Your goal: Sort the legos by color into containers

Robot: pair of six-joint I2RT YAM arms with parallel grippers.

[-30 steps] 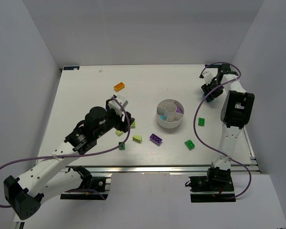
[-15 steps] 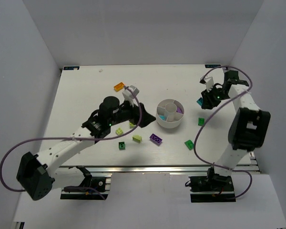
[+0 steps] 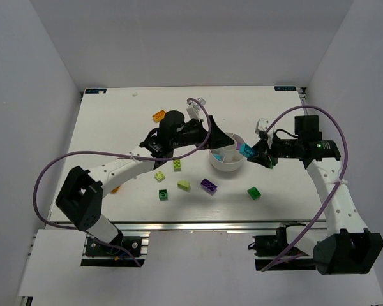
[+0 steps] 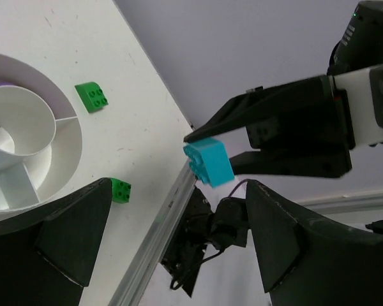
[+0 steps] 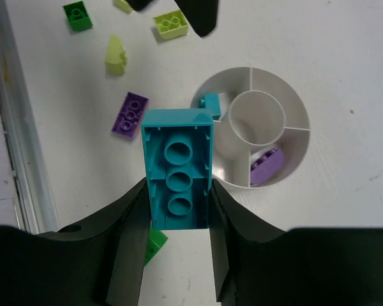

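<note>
The right gripper (image 5: 177, 197) is clenched on a cyan brick (image 5: 177, 167) at mid-frame of its wrist view, in front of the left edge of the white dish (image 5: 282, 95). The dish's compartments hold a second cyan brick (image 5: 210, 104) and a purple brick (image 5: 267, 167). In the top view the left gripper (image 3: 220, 137) hangs released over the dish's upper-left rim.

One white dish (image 5: 284, 95), two cyan bricks (image 5: 177, 172), two purple bricks (image 5: 129, 115)

Left gripper (image 4: 179, 191) spread wide; right gripper (image 5: 177, 188) clamped, both arms seemingly reaching inward.
</note>
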